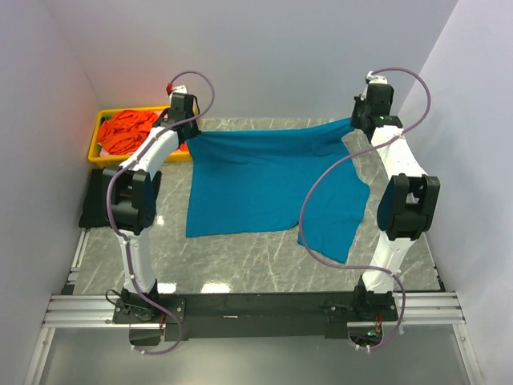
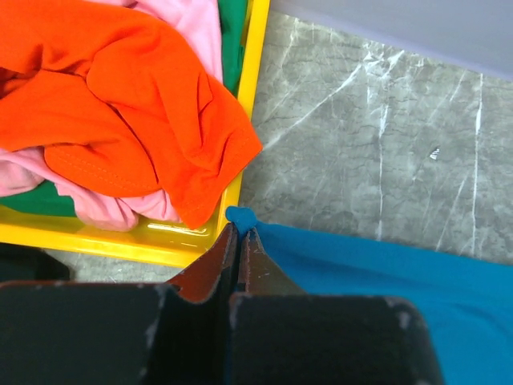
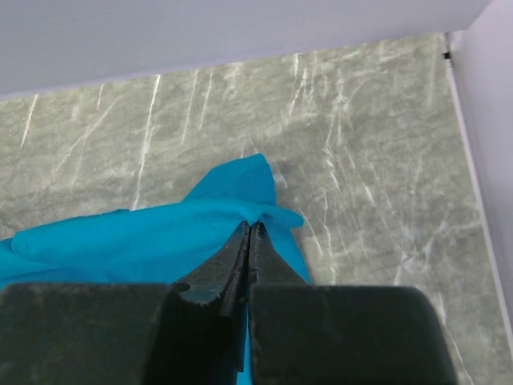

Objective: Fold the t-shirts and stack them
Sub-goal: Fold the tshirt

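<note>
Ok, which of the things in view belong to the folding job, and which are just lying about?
Part of the job: teal shirt, pinched by the left gripper and right gripper; orange shirt, pink shirt and green shirt, heaped in the yellow tray.
Just lying about: yellow tray; marble table.

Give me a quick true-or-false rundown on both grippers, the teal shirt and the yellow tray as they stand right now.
1. The left gripper and the right gripper are each shut on the teal t-shirt. True.
2. The teal t-shirt is folded into a neat stack. False: it is spread out over the table, stretched between the two grippers at its far edge.
3. The yellow tray is empty. False: it holds an orange-red shirt, a pink shirt and a green shirt, all crumpled.
4. The tray sits at the far left, close beside the left gripper. True.
</note>
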{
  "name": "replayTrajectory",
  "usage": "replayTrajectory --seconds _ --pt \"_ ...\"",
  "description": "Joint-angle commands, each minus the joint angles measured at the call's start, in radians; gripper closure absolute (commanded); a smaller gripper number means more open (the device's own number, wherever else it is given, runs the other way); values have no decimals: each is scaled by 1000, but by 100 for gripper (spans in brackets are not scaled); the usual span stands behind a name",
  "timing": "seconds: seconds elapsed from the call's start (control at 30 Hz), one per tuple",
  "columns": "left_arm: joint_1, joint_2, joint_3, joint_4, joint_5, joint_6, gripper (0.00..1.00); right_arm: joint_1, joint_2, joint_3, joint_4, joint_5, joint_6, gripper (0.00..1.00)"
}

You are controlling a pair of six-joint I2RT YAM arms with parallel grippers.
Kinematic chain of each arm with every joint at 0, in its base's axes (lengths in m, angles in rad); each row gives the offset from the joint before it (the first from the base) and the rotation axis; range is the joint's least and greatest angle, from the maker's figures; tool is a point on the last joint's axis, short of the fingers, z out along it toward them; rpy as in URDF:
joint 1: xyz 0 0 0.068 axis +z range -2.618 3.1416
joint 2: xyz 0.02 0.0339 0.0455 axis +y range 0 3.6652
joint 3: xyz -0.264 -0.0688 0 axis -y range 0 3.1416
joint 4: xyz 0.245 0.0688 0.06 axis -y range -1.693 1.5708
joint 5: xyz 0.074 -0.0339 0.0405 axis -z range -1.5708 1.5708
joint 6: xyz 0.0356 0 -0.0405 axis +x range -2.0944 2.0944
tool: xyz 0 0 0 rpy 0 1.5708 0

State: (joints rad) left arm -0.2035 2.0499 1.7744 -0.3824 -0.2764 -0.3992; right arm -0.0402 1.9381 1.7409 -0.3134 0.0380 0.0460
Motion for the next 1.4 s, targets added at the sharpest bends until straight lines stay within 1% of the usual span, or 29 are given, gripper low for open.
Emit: replayTrajectory --seconds 0.0,0.13,0.2,0.3,0.4,0.43,0.5,0.53,0.57,0.6,0.63,0.67,0.7,0.73,0.77,0.83,0.87,0.97,1.0,1.1,1.2,1.27,1.37 --pt "4 -76 2 -4 12 23 99 -10 -114 -30 62 56 -5 100" --pt "4 -117 -42 -6 25 13 99 -12 -171 -90 68 91 18 100" --pt "4 -131 -33 -32 19 13 99 -12 -214 -110 63 109 31 100" --pt "3 -181 -10 -69 -3 14 99 -10 -312 -154 71 148 49 100" --pt "3 -275 -13 -73 -3 14 99 -10 -438 -191 83 187 64 100" --pt "4 -333 -15 -75 3 13 99 -12 -471 -196 80 200 66 100" --pt "4 -394 -18 -73 28 17 99 -12 -572 -205 66 232 58 100" --pt "3 -457 -20 -73 37 22 99 -12 -608 -210 63 240 54 100" --pt "0 -491 -23 -75 51 26 99 -12 -681 -216 56 247 51 100" --pt "-4 -523 -29 -75 57 29 99 -12 -720 -221 48 258 43 100" --pt "-8 -590 -33 -75 65 33 99 -12 -757 -225 40 261 37 100" --pt "-17 -624 -39 -73 83 42 99 -12 -831 -225 22 266 32 100" --pt "-22 -660 -53 -69 95 46 99 -10 -867 -225 11 270 20 100" --pt "-28 -730 -61 -67 103 49 99 -10 -905 -227 -1 270 11 100" --pt "-42 -766 -69 -64 112 59 99 -10 -979 -227 -21 269 5 100" --pt "-54 -859 -82 -72 137 62 100 -10 -1051 -225 -44 264 -21 100" --pt "-63 -890 -84 -76 143 65 100 -12 -1117 -218 -64 261 -27 100" --pt "-66 -990 -81 -98 167 74 100 -12 -1221 -183 -108 264 -77 100" --pt "-68 -1026 -73 -105 172 74 100 -10 -1237 -167 -121 263 -99 100" --pt "-68 -1060 -31 -144 195 76 100 -12 -1268 -89 -179 261 -132 100" --pt "-68 -1062 28 -193 224 79 100 -10 -1274 -24 -205 264 -159 100" --pt "-70 -1056 40 -210 247 82 100 -12 -1265 8 -205 248 -188 100" --pt "-68 -1021 45 -228 261 94 100 -10 -1205 40 -242 223 -213 100"
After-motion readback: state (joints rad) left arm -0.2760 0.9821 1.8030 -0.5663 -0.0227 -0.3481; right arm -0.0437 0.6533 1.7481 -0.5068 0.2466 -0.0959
